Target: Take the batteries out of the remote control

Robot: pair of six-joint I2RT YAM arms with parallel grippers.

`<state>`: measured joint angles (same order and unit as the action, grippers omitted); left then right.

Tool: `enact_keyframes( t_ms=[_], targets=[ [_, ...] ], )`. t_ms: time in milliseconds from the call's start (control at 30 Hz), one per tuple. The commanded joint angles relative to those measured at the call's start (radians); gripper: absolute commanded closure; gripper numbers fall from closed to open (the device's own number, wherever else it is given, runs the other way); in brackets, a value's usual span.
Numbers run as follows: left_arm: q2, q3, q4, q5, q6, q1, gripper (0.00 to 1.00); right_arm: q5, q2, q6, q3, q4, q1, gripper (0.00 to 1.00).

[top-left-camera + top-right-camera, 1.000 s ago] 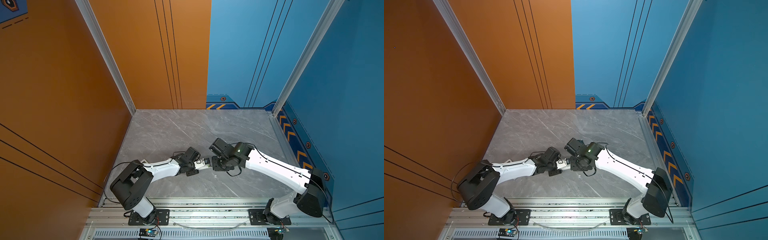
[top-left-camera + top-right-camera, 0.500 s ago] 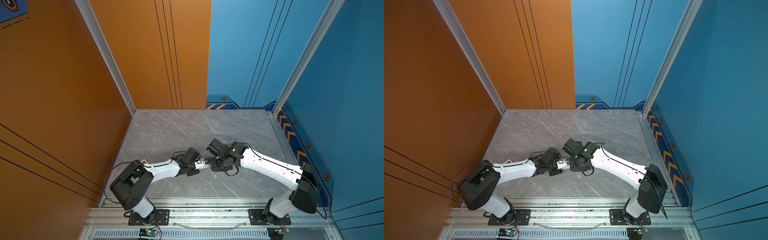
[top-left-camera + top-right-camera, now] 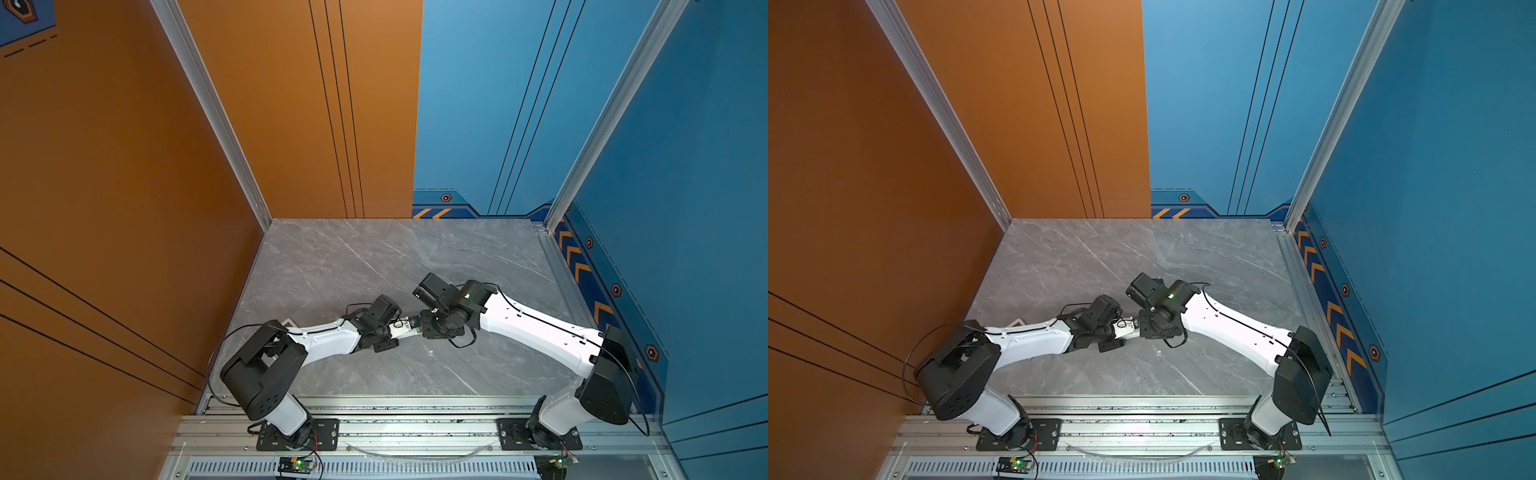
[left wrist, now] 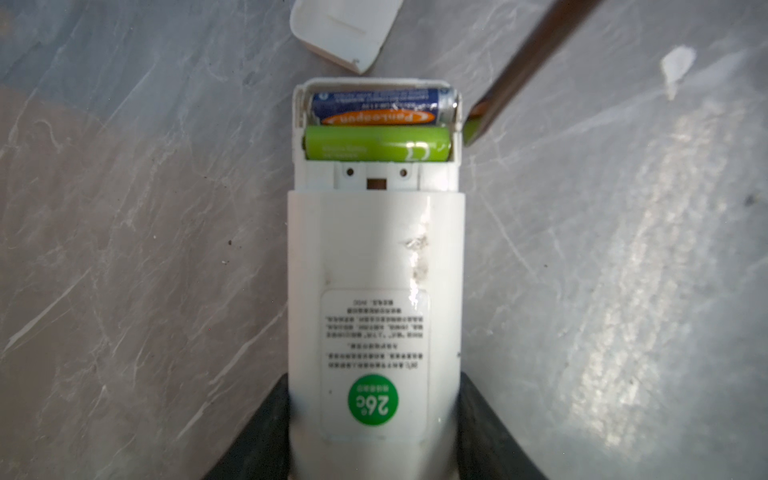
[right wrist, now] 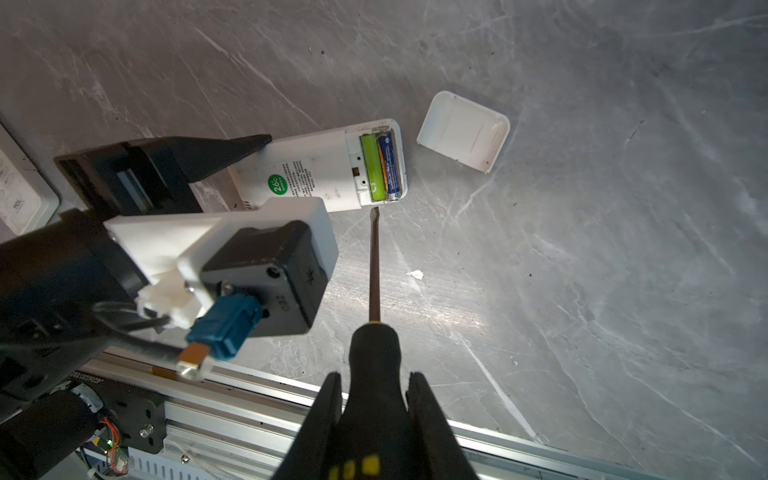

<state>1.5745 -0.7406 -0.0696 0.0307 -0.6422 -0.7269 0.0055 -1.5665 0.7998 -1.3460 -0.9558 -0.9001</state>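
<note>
Right wrist view: I've eased the right gripper (image 5: 374,376), clamped on the screwdriver (image 5: 375,266), inward; its tip now sits just beside the remote control (image 5: 316,174) near the desk's (image 5: 582,291) front edge. Left gripper (image 4: 374,378) clasps the remote; both batteries (image 5: 371,166) remain seated, so I judge prying comes next.

In the left wrist view the edge is cutting off the lid (image 4: 345,33) and the end of the remote control (image 4: 374,249) between my left fingers (image 4: 249,440), and the screwdriver (image 4: 519,62) is coming out blurred. In the right wrist view my right fingers (image 5: 320,424) and the edge are cutting off its handle.
</note>
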Motion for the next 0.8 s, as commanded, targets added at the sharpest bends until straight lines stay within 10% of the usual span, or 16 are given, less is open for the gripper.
enact_keyframes(
  t_ms=[0,767],
  targets=[
    [0.042,0.030,-0.069,0.020,-0.010,-0.001,0.72,0.022,-0.007,-0.023,-0.018,0.005,0.006,1.00],
    [0.036,0.035,-0.067,0.008,-0.009,0.009,0.71,0.025,-0.032,-0.021,-0.001,0.032,0.015,1.00]
  ],
)
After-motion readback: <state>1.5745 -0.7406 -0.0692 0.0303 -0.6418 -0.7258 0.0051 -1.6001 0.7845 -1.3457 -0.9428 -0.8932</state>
